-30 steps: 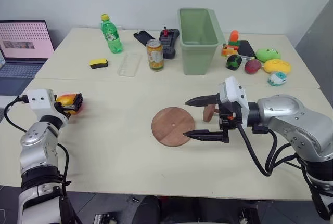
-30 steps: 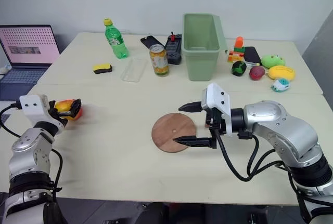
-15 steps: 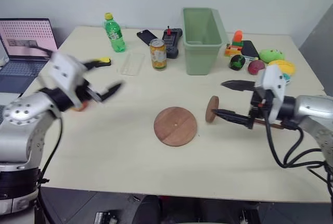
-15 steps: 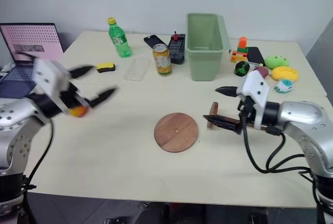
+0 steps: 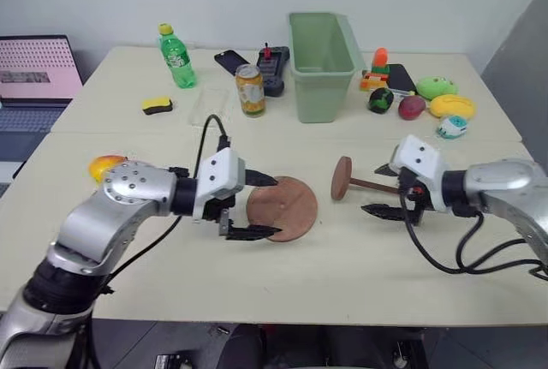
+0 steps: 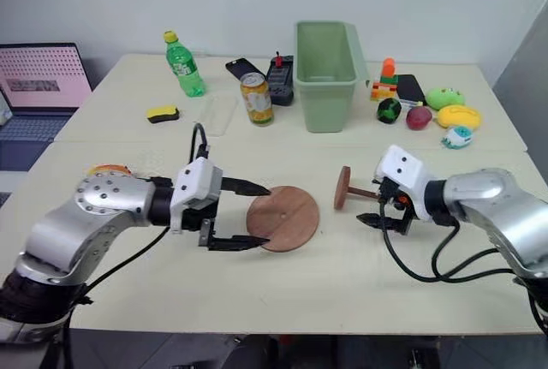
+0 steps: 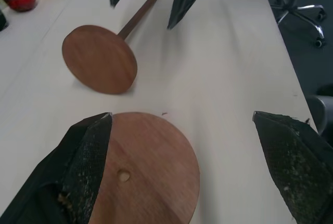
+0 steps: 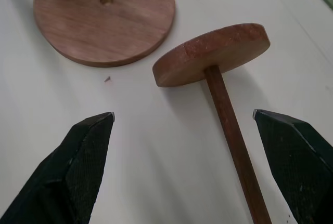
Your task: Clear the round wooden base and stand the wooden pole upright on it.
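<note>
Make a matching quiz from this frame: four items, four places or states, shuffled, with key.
1. round wooden base
2. wooden pole
3. green bottle
4. right gripper

A. lying on its side
B. open, above the rod
C. flat, between the left gripper's fingers
D. upright at the table's far left

Pairs: 1-C, 2-A, 3-D, 4-B

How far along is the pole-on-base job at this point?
Done: the round wooden base lies bare, nothing on it. In hand: nothing gripped; the right gripper is open above the rod of the wooden pole, which lies on its side beside the base, and the left gripper is open at the base's edge. Left: grasp the pole and stand it upright on the base.
</note>
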### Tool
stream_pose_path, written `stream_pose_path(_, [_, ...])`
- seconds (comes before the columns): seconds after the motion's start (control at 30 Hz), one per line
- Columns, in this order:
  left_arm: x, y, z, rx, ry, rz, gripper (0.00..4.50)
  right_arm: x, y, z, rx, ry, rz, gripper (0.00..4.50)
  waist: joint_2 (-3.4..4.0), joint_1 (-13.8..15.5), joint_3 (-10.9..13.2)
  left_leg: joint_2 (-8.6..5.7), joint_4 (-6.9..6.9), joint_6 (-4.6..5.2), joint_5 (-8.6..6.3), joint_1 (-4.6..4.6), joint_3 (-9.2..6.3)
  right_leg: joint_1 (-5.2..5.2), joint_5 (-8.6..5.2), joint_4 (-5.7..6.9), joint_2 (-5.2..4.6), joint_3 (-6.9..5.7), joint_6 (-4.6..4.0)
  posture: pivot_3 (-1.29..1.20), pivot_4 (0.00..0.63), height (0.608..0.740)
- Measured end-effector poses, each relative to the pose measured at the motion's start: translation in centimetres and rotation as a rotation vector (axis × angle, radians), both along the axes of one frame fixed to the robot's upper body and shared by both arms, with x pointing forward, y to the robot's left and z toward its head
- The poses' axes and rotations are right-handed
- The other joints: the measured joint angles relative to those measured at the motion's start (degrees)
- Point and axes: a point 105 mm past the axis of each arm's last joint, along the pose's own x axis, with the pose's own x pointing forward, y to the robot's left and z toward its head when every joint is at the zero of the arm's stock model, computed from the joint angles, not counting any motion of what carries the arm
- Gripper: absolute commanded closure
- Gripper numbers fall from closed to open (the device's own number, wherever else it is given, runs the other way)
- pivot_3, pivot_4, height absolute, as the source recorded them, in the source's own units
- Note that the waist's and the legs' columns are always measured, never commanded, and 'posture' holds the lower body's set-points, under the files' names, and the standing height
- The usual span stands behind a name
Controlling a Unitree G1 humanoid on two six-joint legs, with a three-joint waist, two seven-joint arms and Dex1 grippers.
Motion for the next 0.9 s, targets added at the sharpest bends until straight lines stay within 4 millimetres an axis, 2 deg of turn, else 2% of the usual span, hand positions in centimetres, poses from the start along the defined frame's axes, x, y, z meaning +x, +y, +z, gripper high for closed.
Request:
stream_pose_path(0.2, [0.2,-1.6,-0.7,0.013,-0.044,-0.041,0.01,3.7,-0.2,-1.2,-0.183,0.088,0.023,0.0,0.02,-0.04,0.01,-0.04,0.01,-0.01,0.0,0.02,0.01,-0.01,0.0,-0.01,-0.03,0.0,0.0,0.0,0.15,0.74])
stream_pose_path(0.27, [0.2,-2.1,-0.9,0.0,-0.043,-0.05,0.01,4.4,-0.4,-1.9,-0.245,0.134,0.046,0.0,0.01,-0.04,0.01,-0.04,0.01,-0.01,0.01,0.0,0.01,-0.03,0.0,-0.01,-0.04,-0.01,0.0,0.0,0.15,0.74])
stream_pose_path(0.37, [0.2,-2.4,-1.2,0.001,-0.055,-0.056,0.0,5.1,-0.2,-2.7,-0.318,0.212,0.099,0.52,0.03,-0.05,0.02,-0.02,0.01,-0.01,0.01,0.0,0.0,-0.05,0.0,-0.01,-0.12,-0.01,0.0,0.0,0.15,0.74])
stream_pose_path(0.47, [0.2,-2.3,-1.7,0.013,-0.054,-0.047,0.0,5.3,-0.5,-3.2,-0.372,0.271,0.133,1.24,0.04,-0.05,0.03,-0.03,0.01,-0.02,0.01,-0.01,-0.01,-0.06,0.0,-0.01,-0.17,-0.02,0.0,0.0,0.15,0.74])
stream_pose_path(0.63, [0.3,-2.5,-1.8,0.014,-0.079,-0.038,0.0,5.9,-0.4,-2.5,-0.408,0.305,0.167,2.52,0.05,-0.05,0.03,-0.02,0.02,-0.03,0.02,-0.01,-0.02,-0.06,0.0,0.0,-0.2,-0.03,0.0,0.0,0.15,0.74])
stream_pose_path(0.9, [0.5,-2.4,-2.3,0.039,-0.088,-0.023,0.0,6.2,-0.4,-2.9,-0.42,0.335,0.172,4.25,0.06,-0.05,0.04,-0.02,0.03,-0.03,0.02,-0.01,-0.02,-0.06,0.0,0.02,-0.23,-0.03,0.0,0.0,0.15,0.74])
